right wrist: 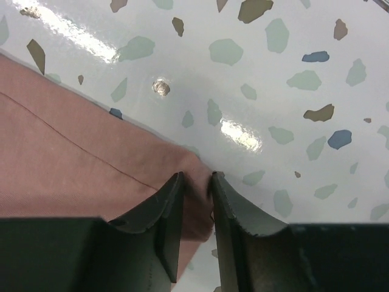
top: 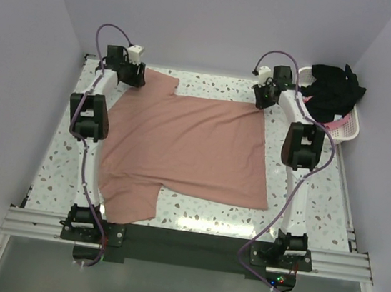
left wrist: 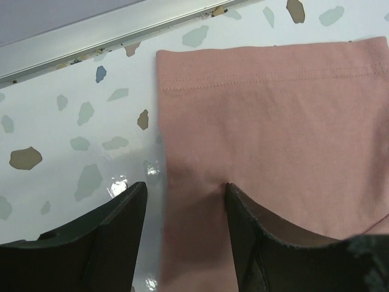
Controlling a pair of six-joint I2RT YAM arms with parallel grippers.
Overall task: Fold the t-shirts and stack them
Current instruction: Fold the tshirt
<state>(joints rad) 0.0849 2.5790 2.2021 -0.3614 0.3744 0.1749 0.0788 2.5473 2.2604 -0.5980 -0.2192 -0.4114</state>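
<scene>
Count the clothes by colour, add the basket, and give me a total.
Salmon-pink t-shirt: 1
Black t-shirt: 1
Bright pink cloth, only a sliver showing: 1
White basket: 1
Total: 4

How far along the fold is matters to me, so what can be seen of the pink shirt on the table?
The pink shirt is soft, matte, dusty salmon knit with stitched hems. It lies spread flat on the speckled table, both short sleeves toward the left side. The left pincer stands open astride the edge at one far corner, one finger on the cloth. The right pincer is closing on the other far corner.
</scene>
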